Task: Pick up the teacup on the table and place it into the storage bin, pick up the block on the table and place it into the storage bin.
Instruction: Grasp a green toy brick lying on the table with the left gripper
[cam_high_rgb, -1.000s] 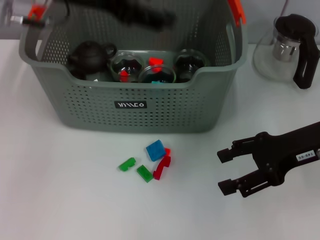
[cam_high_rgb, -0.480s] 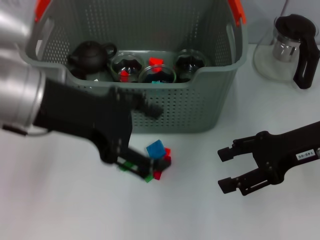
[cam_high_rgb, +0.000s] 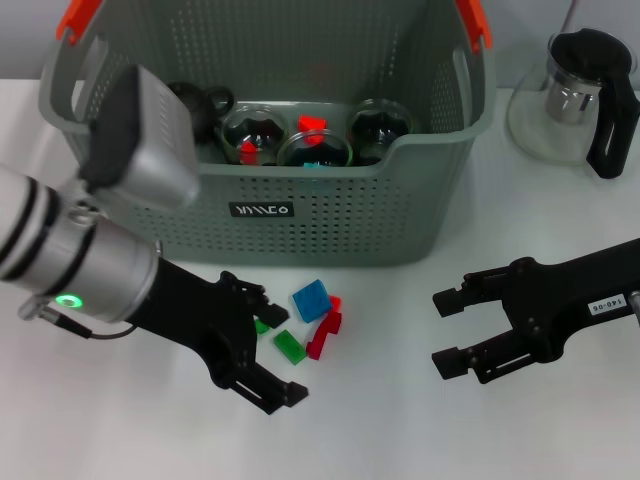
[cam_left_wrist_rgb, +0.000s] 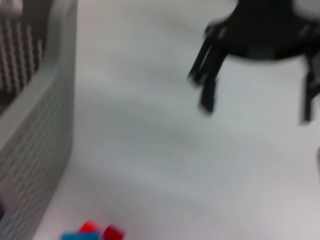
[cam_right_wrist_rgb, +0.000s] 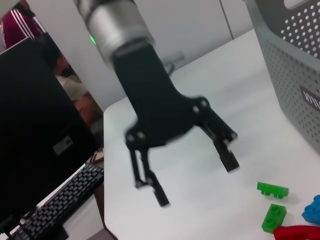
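Block step in hand, I judge: glass cups already sit in the big grey-green perforated plastic storage bin (cam_high_rgb: 300, 215). Nearest, left pincer (cam_high_rgb: 272, 350) is spread open, empty, low over the white worktop (cam_high_rgb: 400, 420), just beside the small plastic blocks (green (cam_high_rgb: 290, 346), red (cam_high_rgb: 323, 335), blue (cam_high_rgb: 311, 299)) in front of the bin. Right pincer (cam_high_rgb: 450, 330) open, idle, farther right of the blocks. Next: centre on one block, lower, close.

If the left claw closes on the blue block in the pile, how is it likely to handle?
The blue block looks like rigid moulded plastic, so probably stiff and light. It touches the red blocks, so closing the open left claw may drag those along. Its flat faces make rolling unlikely.
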